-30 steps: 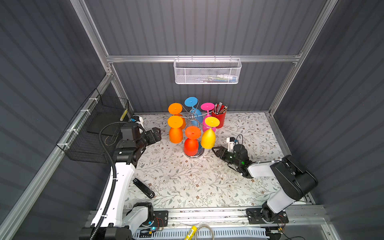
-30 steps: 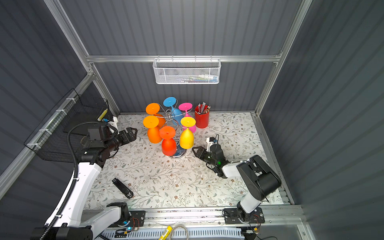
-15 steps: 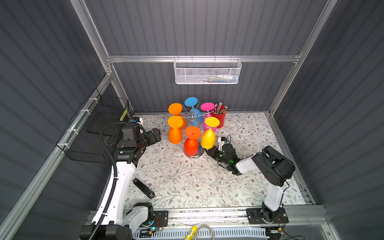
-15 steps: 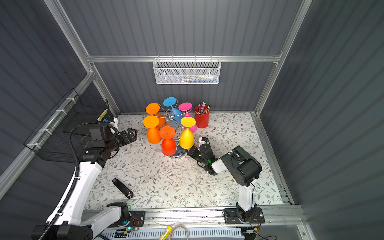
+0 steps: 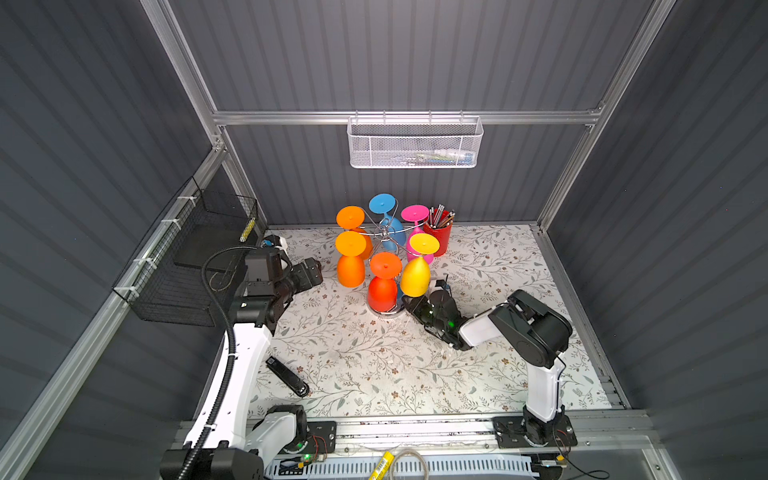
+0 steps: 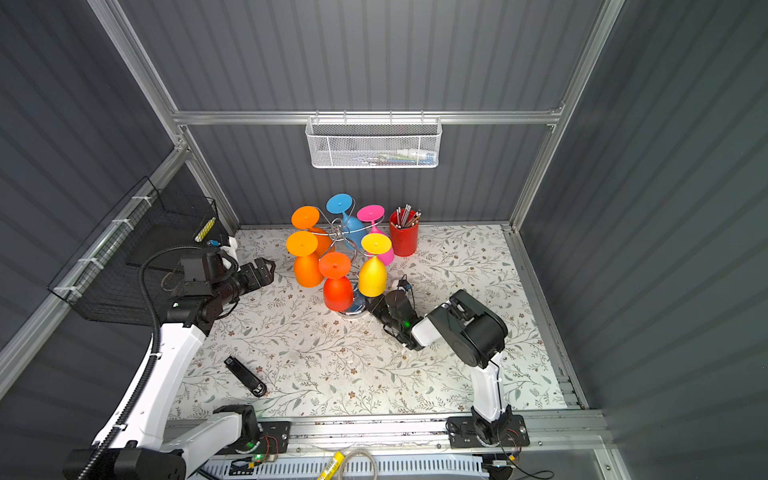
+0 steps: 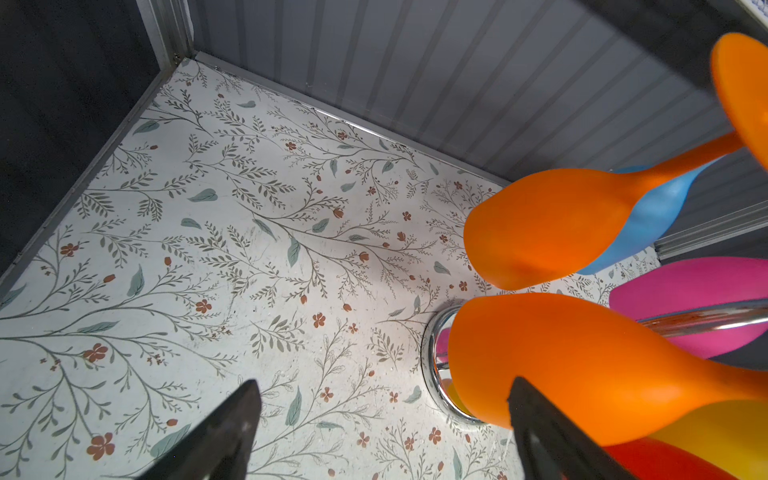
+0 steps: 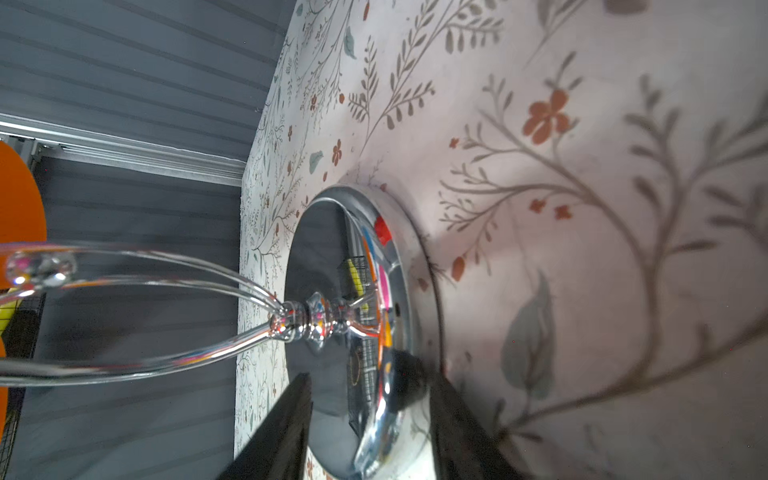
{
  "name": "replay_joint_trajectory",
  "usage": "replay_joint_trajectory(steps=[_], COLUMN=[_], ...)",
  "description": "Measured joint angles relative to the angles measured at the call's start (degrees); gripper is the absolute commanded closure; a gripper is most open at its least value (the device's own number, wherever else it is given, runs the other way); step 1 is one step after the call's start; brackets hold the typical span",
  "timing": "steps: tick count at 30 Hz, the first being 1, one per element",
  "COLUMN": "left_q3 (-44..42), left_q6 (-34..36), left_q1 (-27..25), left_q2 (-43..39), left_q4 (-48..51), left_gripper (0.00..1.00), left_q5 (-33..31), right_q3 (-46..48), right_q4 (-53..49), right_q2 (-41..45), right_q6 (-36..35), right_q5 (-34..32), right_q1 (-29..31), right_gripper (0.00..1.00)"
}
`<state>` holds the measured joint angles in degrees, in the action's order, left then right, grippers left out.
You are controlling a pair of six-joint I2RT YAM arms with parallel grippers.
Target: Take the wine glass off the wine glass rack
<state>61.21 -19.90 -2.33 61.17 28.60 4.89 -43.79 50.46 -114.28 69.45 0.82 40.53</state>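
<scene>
1. Basket on the left wall: you have one black wire basket (image 5: 178,266). It holds one yellow item whose marking is too small to read.
2. Next comes the left gripper (image 5: 312,274), raised just left of the glasses. In the left wrist view (image 7: 382,384) its jaws stand wide apart with nothing between them. One finger (image 7: 540,432) overlaps the nearer orange bowl in that picture, and you cannot tell whether it touches.
3. One black stick-shaped object (image 5: 288,376) lies on the floral table (image 5: 374,365), near the front. A pale mark at one end is too small to read.
4. One wine glass rack (image 5: 385,235) stands at the back centre, and you can count six wine glasses hanging bowl-down from its arms:
   - front orange glass (image 5: 351,270)
   - rear orange glass (image 5: 350,217)
   - red glass (image 5: 381,293)
   - blue glass (image 5: 382,204)
   - yellow glass (image 5: 415,276)
   - pink glass (image 5: 414,212)
5. One white mesh basket (image 5: 415,145) hangs on the rear rail above the rack. Its contents are too blurred to read.
6. Low at the rack's foot you will find the right gripper (image 5: 411,305). In the right wrist view (image 8: 370,376) its jaws sit on either side of the rim of the mirror base (image 8: 345,257). You cannot tell whether they are pressing on it.
7. One red cup (image 5: 438,241) of pencils stands just right of the rack, beside the pink glass.
</scene>
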Motion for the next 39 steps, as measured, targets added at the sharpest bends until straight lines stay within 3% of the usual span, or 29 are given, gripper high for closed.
replay_joint_trajectory(steps=[27,32,39], left_q3=[0.0,0.0,-0.3], left_q6=[0.0,0.0,0.0], left_q1=[0.0,0.0,0.0], left_q2=[0.6,1.0,1.0], left_q4=[-0.3,0.0,0.0], left_gripper=[0.06,0.06,0.06], left_q5=[-4.3,-5.2,-5.4], right_q3=[-26.1,-26.0,-16.6], right_q4=[-10.0,-9.6,-4.5], right_q2=[-15.2,-15.3,-10.7], right_q6=[13.0,13.0,12.4], right_q5=[-7.7,-7.9,-9.1], right_q1=[5.0,5.0,5.3], right_gripper=[0.58,0.58,0.58])
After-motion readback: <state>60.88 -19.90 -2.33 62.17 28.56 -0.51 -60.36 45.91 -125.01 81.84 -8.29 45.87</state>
